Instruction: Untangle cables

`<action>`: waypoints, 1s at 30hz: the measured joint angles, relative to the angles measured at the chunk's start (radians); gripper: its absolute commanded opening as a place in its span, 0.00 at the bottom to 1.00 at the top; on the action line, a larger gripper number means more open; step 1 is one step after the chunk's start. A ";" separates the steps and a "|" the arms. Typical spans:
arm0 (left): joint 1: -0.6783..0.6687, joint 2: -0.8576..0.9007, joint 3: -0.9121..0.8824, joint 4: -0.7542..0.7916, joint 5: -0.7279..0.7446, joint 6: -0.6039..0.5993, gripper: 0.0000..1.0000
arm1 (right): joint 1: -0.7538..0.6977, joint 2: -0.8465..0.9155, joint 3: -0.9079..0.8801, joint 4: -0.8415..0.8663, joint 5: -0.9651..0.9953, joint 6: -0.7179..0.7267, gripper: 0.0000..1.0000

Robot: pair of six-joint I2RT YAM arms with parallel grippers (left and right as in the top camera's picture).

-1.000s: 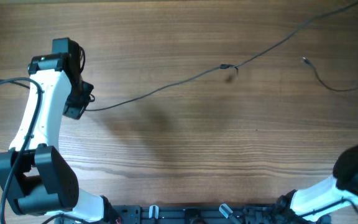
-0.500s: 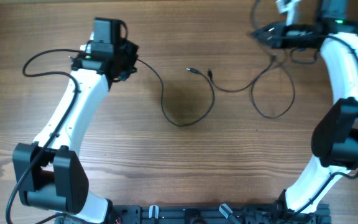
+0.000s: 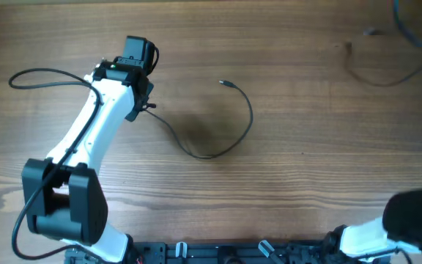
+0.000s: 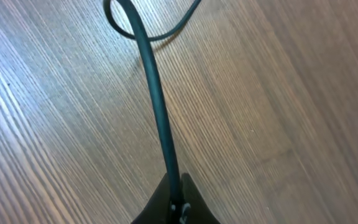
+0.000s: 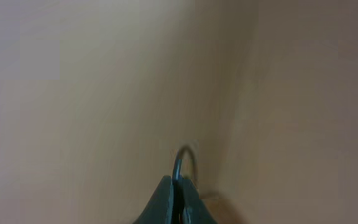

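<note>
Cable [image 3: 250, 117] lies in an open hook on the surface [image 3: 306, 198] left of centre, plug [image 3: 223, 83] free at one end, other end pinched in the closed left hand [image 4: 174, 190]; second cable [image 5: 180, 158], a short blurred loop, clamped in the closed right hand [image 5: 178, 186], its run beyond unclear.

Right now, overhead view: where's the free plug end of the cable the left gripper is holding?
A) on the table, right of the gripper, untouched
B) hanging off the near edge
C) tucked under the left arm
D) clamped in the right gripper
A: the cable leaves the shut left gripper and arcs rightward. Its plug lies on the bare table, with nothing touching it.
</note>
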 measured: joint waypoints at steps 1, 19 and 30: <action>-0.001 0.006 0.000 0.001 0.000 0.000 0.04 | -0.026 0.040 -0.001 0.037 0.029 -0.023 0.04; -0.002 0.018 0.000 -0.019 0.031 0.000 0.04 | 0.119 0.519 -0.006 -0.041 -0.618 -0.138 0.04; -0.002 0.019 0.000 0.043 0.031 0.000 0.04 | 0.145 -0.007 0.000 -0.140 -0.377 0.177 0.04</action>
